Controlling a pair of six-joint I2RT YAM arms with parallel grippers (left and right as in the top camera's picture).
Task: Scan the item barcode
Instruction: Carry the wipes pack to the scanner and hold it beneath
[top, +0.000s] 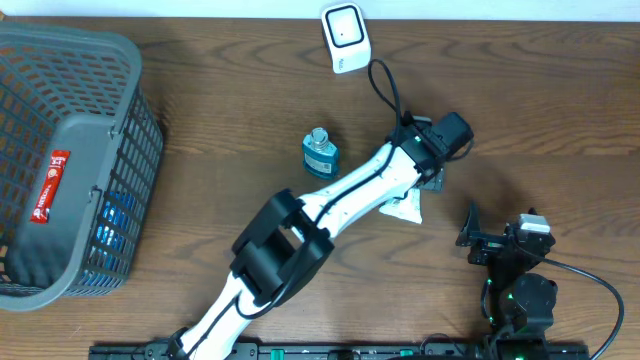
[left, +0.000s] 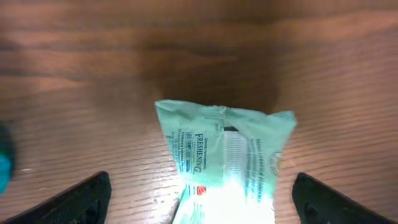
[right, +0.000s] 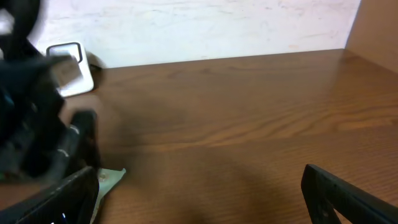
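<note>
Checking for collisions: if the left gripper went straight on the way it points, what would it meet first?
The green-and-white packet, lying on the table between the open fingers of the left gripper; how near is unclear.

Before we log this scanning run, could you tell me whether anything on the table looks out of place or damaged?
Only the pale green plastic packet lying on the wooden table stands out: its wrapper looks crumpled and pinched narrower toward the left tool. The white barcode scanner and small teal bottle look normal.

packet (left: 227, 162): bottom edge cuts it off | basket (top: 141, 140): left edge crops | scanner (right: 74, 71): blurred
</note>
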